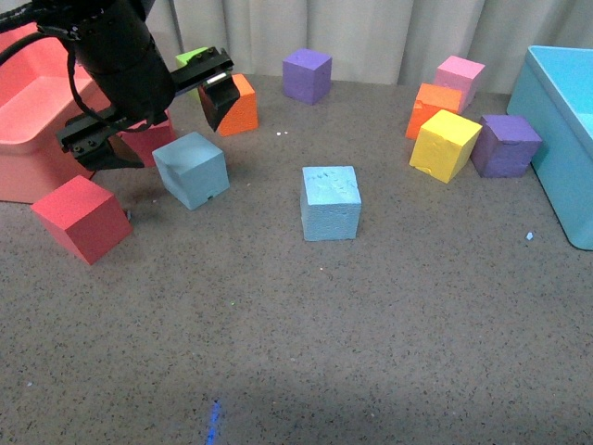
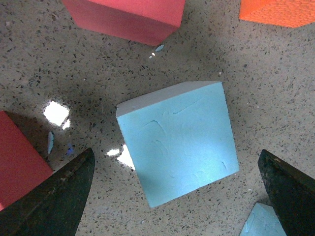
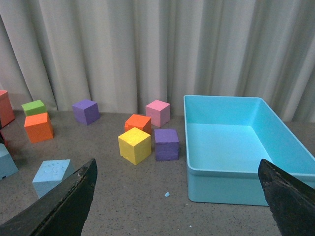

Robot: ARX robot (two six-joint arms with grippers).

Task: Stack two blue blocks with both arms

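Two blue blocks lie apart on the grey floor. One blue block (image 1: 190,169) sits tilted at the left, and the other (image 1: 331,202) rests near the middle. My left gripper (image 1: 157,125) hovers open just above and behind the left block. In the left wrist view that block (image 2: 177,147) lies between and ahead of the spread fingers (image 2: 54,196), untouched, with a corner of the second block (image 2: 263,222) by the other finger. My right gripper (image 3: 179,201) is open and holds nothing. It is far from both blocks (image 3: 51,176) (image 3: 6,162) and does not show in the front view.
A pink bin (image 1: 28,120) and red cubes (image 1: 82,218) crowd the left block. An orange cube (image 1: 239,104) and a purple cube (image 1: 307,74) stand behind. Yellow (image 1: 445,144), purple (image 1: 505,144), orange and pink cubes cluster at the right beside the turquoise bin (image 1: 556,102).
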